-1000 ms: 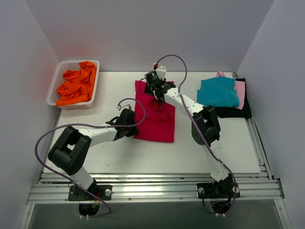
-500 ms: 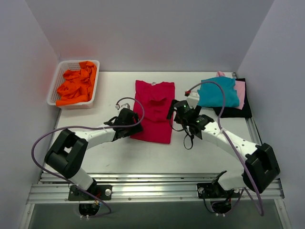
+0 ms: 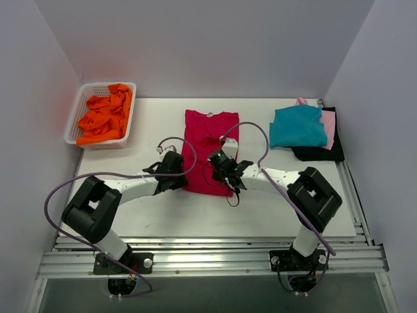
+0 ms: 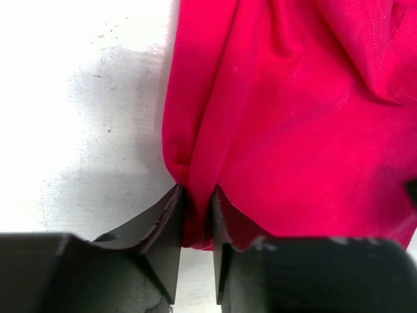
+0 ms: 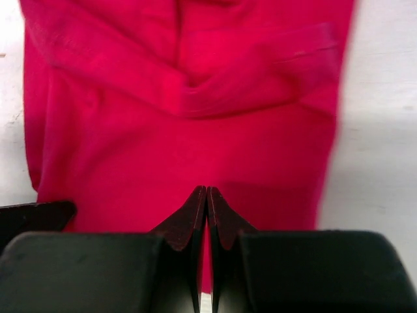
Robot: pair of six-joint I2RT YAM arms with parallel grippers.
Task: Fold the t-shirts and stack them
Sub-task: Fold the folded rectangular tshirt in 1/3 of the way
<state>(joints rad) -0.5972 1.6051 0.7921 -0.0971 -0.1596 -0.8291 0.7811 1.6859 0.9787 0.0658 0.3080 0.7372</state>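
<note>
Crimson cloth fills both wrist views: the red shirt (image 3: 210,140) lies flat in the middle of the surface (image 3: 150,124), its long axis running from the far edge toward the near edge, collar at the far end. Both arms work at the near hem, so the shirt stretches away from each pair of jaws toward the far edge. The left arm (image 3: 130,184) is at the near-left corner of the shirt, its jaws clenched on a bunched fold of the side edge, with only that thickness of cloth between them. The right arm (image 3: 280,177) reaches in over the right half of the hem, its jaws pressed tip to tip. I cannot tell whether a thin layer is caught there. Lifting the hem evenly probably depends on that right-hand pinch holding cloth. The teal shirt (image 3: 298,126) tops the pile at the far-right corner.
</note>
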